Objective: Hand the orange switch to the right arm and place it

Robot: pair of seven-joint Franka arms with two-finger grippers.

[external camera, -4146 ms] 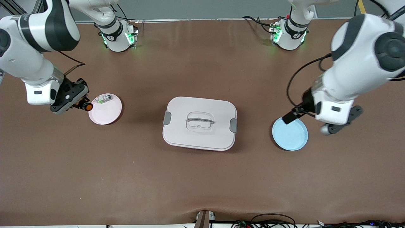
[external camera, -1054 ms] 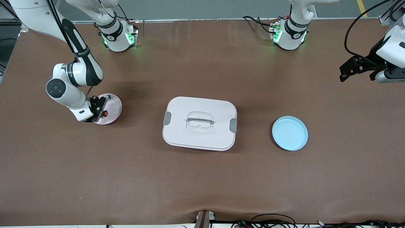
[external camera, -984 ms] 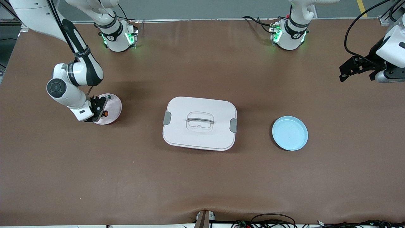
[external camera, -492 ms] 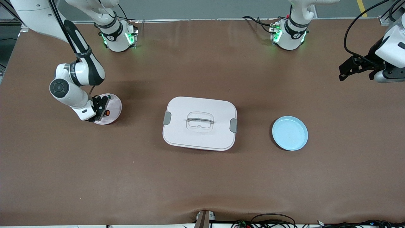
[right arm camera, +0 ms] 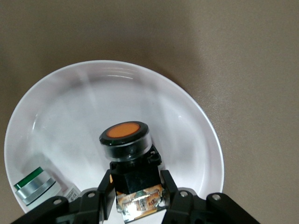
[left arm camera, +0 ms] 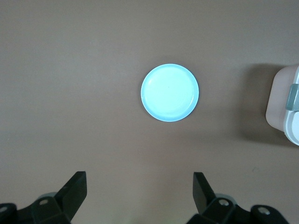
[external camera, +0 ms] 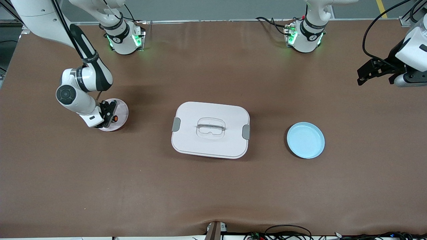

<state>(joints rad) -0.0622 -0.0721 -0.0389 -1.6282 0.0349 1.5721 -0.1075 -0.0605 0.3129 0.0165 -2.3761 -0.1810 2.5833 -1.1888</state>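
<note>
Orange-faced black cylindrical switch [right arm camera: 126,140] clamped between right gripper [right arm camera: 137,190] fingers, low over pale pink round plate [right arm camera: 187,140], left gripper [left arm camera: 138,191] spread wide, empty, waiting above table.

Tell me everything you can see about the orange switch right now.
The orange switch is a tiny push-button: round orange face in a black ring, a clear collar, a black body and an orange-brown end. The right hand is shut on its body, holding it face-up over the pink plate, near a green and silver part.
</note>
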